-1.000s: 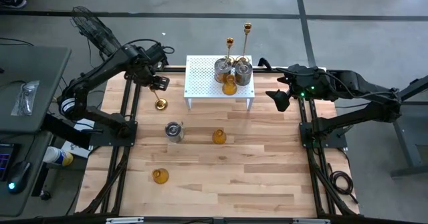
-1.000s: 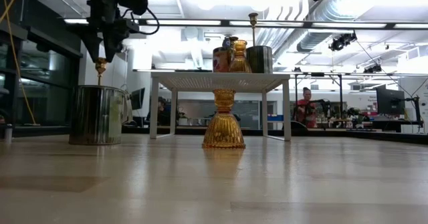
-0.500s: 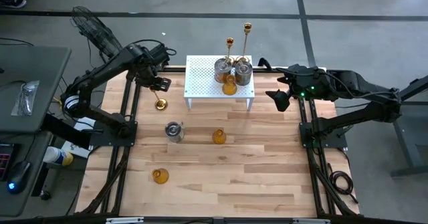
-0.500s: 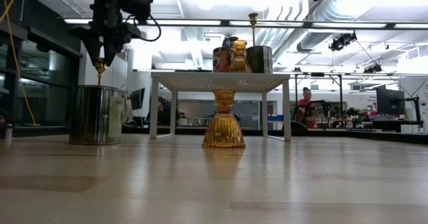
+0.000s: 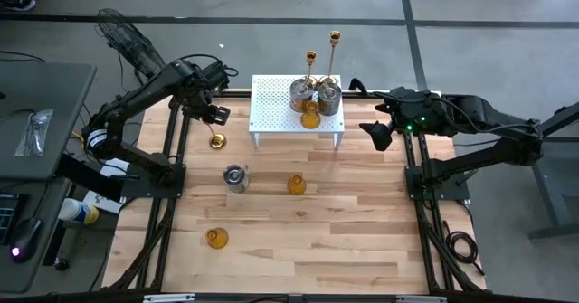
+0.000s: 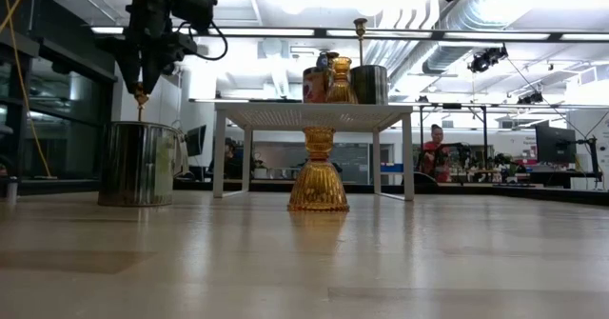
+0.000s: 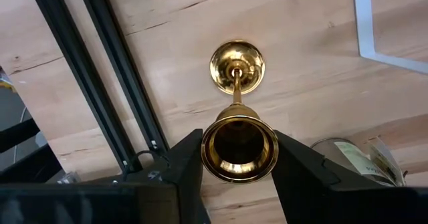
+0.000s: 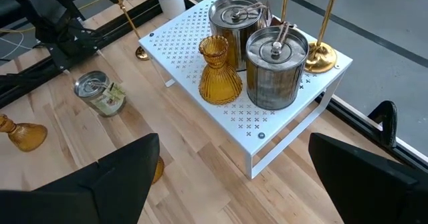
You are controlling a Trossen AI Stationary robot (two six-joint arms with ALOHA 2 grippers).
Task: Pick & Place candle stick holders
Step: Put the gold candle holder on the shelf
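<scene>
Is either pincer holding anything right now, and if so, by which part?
The left pincer straddles the cup top of the gold candlestick, fingers close at both sides; they grip it. The right pincer is open and holds nothing.

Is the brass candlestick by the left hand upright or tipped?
Upright: the brass candlestick stands on its round base, cup between the left hand fingers.

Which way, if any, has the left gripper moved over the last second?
Barely. In the high view the left gripper stays over the gold candlestick, left of the white rack; it has only turned slightly.
</scene>
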